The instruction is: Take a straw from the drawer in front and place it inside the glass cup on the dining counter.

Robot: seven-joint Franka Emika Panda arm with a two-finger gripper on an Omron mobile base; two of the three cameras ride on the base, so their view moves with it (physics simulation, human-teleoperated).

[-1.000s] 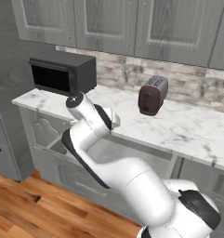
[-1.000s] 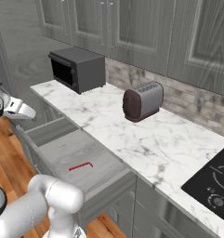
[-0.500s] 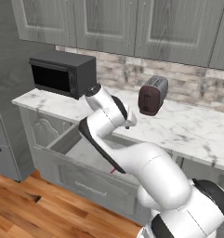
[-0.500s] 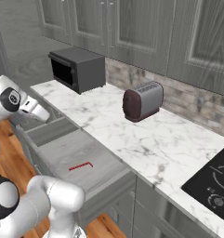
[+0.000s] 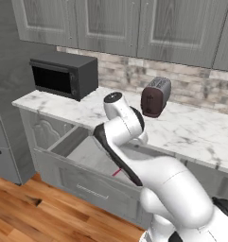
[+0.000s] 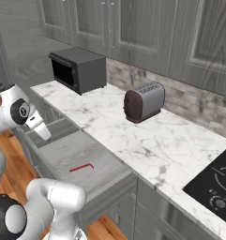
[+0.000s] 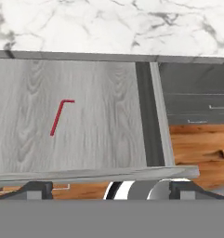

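Jaws spread wide, empty, above the open drawer [image 7: 108, 139]; the straw [image 7: 58, 117] is in full view.

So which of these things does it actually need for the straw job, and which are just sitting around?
Needed:
- straw, lying flat in the drawer
- drawer, pulled open
- hand, open, above the drawer

Just there:
- microwave on the worktop
- toaster on the worktop
- hob at the far right
- wall cabinets
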